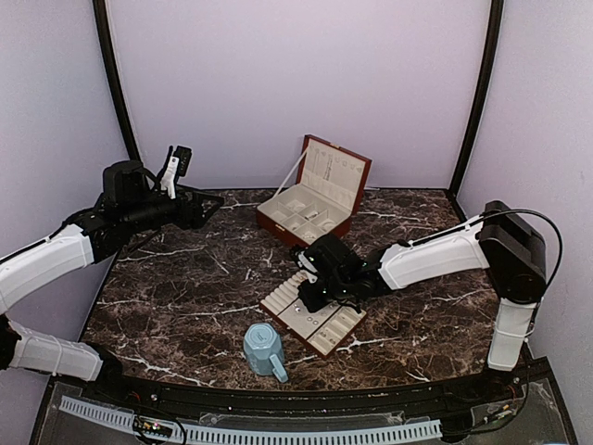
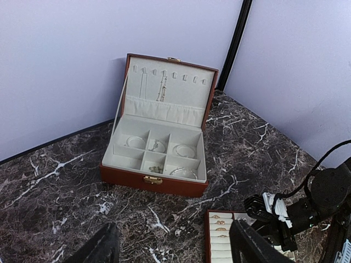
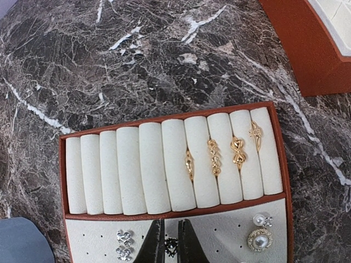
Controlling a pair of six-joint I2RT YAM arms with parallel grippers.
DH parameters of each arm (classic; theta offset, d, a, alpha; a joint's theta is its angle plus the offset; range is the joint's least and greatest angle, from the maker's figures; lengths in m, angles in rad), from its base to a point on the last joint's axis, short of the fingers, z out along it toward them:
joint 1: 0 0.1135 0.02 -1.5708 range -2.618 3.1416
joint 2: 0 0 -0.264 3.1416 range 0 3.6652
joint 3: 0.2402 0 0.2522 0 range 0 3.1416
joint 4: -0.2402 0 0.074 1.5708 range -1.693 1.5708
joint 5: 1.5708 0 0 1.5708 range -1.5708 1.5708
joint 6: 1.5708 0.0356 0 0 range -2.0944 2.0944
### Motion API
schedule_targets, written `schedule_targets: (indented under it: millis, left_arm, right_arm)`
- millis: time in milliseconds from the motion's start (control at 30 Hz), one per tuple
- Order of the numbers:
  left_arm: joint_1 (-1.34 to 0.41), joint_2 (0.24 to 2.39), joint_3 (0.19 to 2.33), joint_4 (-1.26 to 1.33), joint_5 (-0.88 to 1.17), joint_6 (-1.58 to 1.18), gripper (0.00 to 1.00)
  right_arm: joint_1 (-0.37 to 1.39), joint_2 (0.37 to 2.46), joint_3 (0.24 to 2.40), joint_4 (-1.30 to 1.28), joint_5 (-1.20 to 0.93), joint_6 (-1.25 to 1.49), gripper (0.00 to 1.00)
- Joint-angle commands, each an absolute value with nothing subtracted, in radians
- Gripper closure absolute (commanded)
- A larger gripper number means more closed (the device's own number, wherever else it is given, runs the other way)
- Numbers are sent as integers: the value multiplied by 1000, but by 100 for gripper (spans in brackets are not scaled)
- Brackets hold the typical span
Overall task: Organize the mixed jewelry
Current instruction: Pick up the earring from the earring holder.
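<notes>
We see the mixed jewelry (image 2: 157, 169) lying in two places on the dark marbled worktop (image 1: 185, 287). Part of it rests in the open brown box (image 2: 153, 182) near the back wall. Silvery hoops (image 2: 185, 150) lie in its cream compartments, small bits lie in the middle front one, and thin chains (image 2: 162, 87) hang from the hooks inside the raised lid.

The rest sits on the flat tray (image 3: 219, 236), just in front of the box and towards the arms. Four gold rings (image 3: 214, 157) are tucked between the cream rolls at the right end of the row. Below the rolls, on the flat pad, we find a pearl earring (image 3: 259, 238) at the right and two silvery flower studs (image 3: 124, 244) at the left.

The right gripper (image 3: 170, 221) is down over that pad, its fingers drawn close together on either side of a small dark-centred stud (image 3: 171, 247). The stud fills most of the narrow gap, but we cannot tell whether the pads actually press on it.

The left gripper (image 2: 174, 224) is held up above the left side of the worktop, well apart from the box. It is spread wide with nothing between its fingers.

A light-blue mug (image 1: 264, 348) stands near the front edge, just beside the tray.
</notes>
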State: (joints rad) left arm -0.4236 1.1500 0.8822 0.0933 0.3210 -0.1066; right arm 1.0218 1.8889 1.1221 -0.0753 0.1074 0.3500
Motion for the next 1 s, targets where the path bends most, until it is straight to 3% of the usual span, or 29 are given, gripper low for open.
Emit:
schedule_targets:
  millis: [0, 533, 967]
  left_arm:
    - [-422, 1120, 907, 84, 322, -96, 28]
    - [-422, 1121, 905, 86, 322, -95, 29]
    - [-422, 1119, 896, 89, 322, -104, 28]
  right_arm:
    - [1035, 1919, 1142, -101, 118, 352, 94]
    - [1035, 1919, 1147, -84, 114, 356, 94]
    - [1038, 1789, 1154, -136, 135, 365, 94]
